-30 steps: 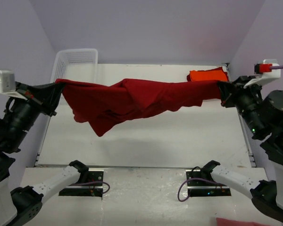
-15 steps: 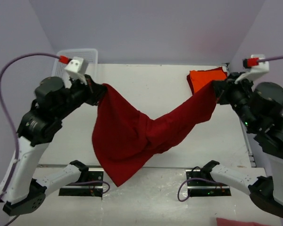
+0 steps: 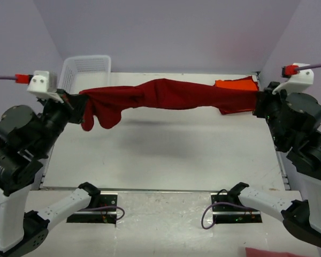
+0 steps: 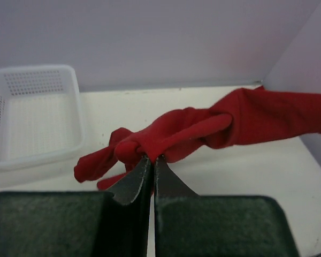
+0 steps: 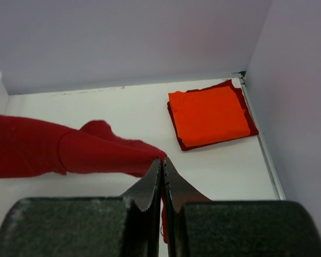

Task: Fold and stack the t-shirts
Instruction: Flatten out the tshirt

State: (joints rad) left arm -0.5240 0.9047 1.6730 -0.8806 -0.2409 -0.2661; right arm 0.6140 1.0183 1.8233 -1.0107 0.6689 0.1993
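Note:
A dark crimson t-shirt [image 3: 166, 95] hangs stretched and twisted like a rope above the table, held at both ends. My left gripper [image 3: 84, 101] is shut on its left end [image 4: 150, 144], where a loose bunch droops. My right gripper [image 3: 258, 103] is shut on its right end [image 5: 112, 155]. At the back right corner lies a folded orange t-shirt [image 5: 208, 115] on top of a folded dark red one [image 5: 214, 142]; the same orange t-shirt [image 3: 236, 84] shows partly behind the stretched cloth in the top view.
A white mesh basket [image 3: 84, 69] stands at the back left corner, also seen as the basket [image 4: 35, 115] in the left wrist view. The white table [image 3: 166, 155] is walled by lilac panels; a metal rail [image 5: 259, 134] runs along the right edge.
Both arms have swung apart again: the red t-shirt, which sagged in a deep V half a second ago, is now pulled taut and higher. The left gripper moved left and outward.

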